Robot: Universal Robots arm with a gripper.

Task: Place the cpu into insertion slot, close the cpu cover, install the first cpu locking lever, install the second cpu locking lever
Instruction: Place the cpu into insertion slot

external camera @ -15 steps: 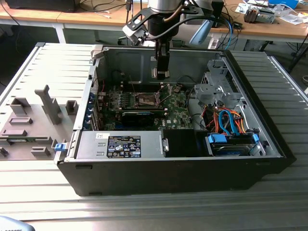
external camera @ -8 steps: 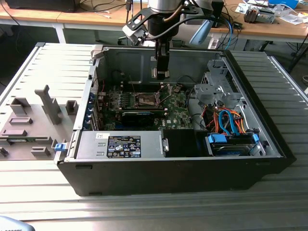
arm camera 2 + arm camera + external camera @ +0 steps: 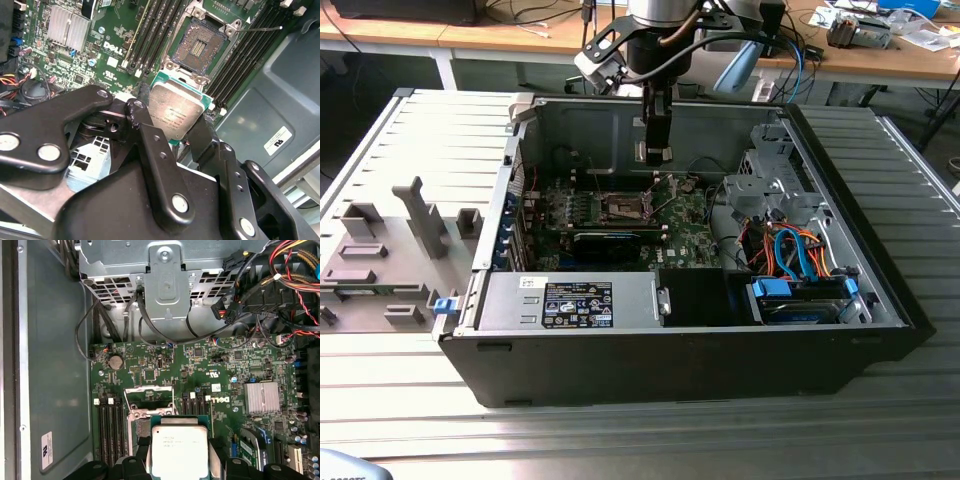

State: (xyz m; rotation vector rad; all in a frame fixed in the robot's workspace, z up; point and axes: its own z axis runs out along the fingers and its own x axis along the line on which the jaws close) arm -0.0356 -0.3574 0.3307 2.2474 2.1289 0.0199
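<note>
The cpu (image 3: 175,112) (image 3: 179,450), a square chip with a silvery top and green edge, is held flat in my gripper (image 3: 172,127) (image 3: 179,462), which is shut on it from two sides with black fingers (image 3: 145,127). In the exterior view my gripper (image 3: 657,152) hangs inside the open computer case, above the motherboard and a little behind the insertion slot (image 3: 623,207). The slot (image 3: 200,47) (image 3: 150,407) lies uncovered with its contact pins showing. Its metal cover frame (image 3: 150,390) stands raised. A thin wire lever (image 3: 262,29) sticks out beside the slot.
Black memory slots (image 3: 160,25) flank the socket. A finned heatsink (image 3: 262,397) sits nearby. A metal drive cage (image 3: 770,180) and bundled cables (image 3: 790,250) fill the case at the exterior view's right. The power supply (image 3: 570,300) lies in front. A grey fixture plate (image 3: 390,260) is outside the case.
</note>
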